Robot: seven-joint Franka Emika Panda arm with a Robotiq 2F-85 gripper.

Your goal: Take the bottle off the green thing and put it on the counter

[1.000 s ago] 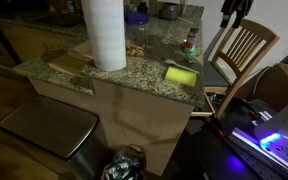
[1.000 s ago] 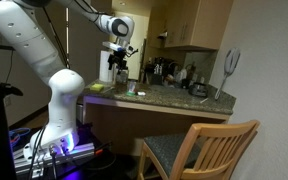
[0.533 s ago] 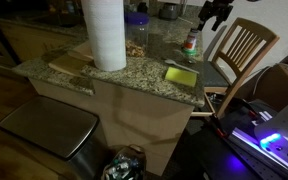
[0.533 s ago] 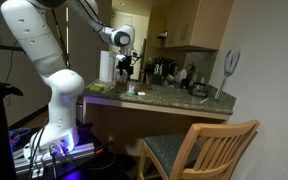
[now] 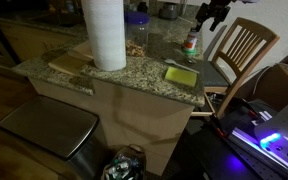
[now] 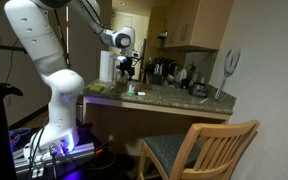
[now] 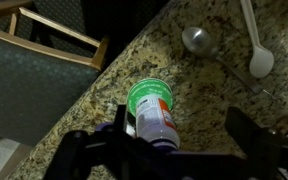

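Observation:
The bottle (image 5: 191, 44) has a purple cap and a pale body and stands upright on the small green thing (image 5: 189, 57) near the far right of the granite counter (image 5: 134, 72). In the wrist view the bottle (image 7: 154, 122) shows a white and orange label and stands on the round green thing (image 7: 147, 97). My gripper (image 5: 209, 15) hangs just above and beside the bottle. In the wrist view my gripper (image 7: 184, 132) is open wide, with the bottle close to one finger (image 7: 120, 122) and nothing held. It also shows in an exterior view (image 6: 124, 66).
A tall white paper-towel roll (image 5: 104, 35) stands mid-counter. A yellow-green sponge block (image 5: 181, 75) lies near the front edge. A metal spoon (image 7: 196, 38) and a white spoon (image 7: 256, 58) lie on the counter. A wooden chair (image 5: 246, 50) stands beside the counter's end.
My gripper has moved in from the upper right toward the bottle and come lower over it. The bottle has not moved.

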